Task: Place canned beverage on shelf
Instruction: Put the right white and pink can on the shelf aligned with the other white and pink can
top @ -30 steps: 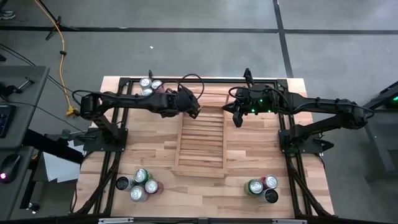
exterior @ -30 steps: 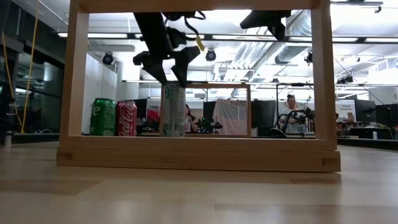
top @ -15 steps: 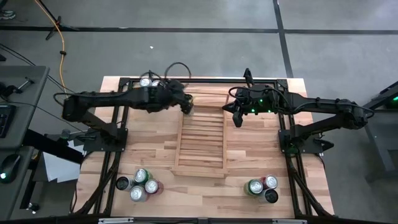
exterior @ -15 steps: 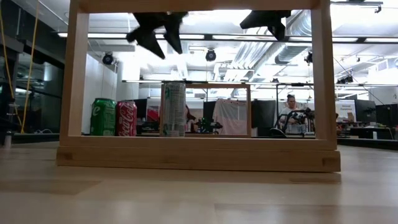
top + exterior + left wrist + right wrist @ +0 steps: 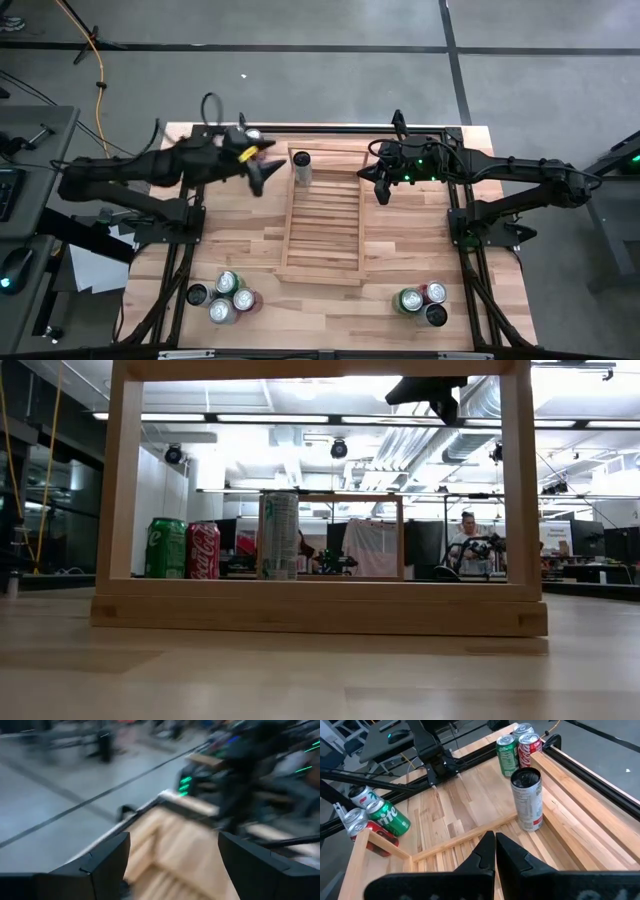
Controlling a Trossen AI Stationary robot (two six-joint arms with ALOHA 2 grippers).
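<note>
A silver canned beverage (image 5: 301, 168) stands upright on its base on the slats at the far left corner of the light-wood shelf (image 5: 322, 225). It also shows in the low view (image 5: 279, 536) and the right wrist view (image 5: 526, 799). My left gripper (image 5: 258, 178) hangs left of the shelf, clear of the can. It is open, with nothing between its fingers (image 5: 172, 865). My right gripper (image 5: 381, 190) is shut and empty, and hovers over the shelf's far right corner (image 5: 495, 851).
A green can (image 5: 507, 755) and a red can (image 5: 527, 747) stand at the table's far left. More cans cluster near the front left (image 5: 228, 298) and front right (image 5: 422, 302). Black frame rails (image 5: 190, 215) run along both sides. A person is in the room beyond (image 5: 468, 540).
My left gripper, open throughout, has risen from just above the can and drawn back toward the table's left edge, tipping from pointing down to nearly level. It has left the low view. The can stays upright on the shelf.
</note>
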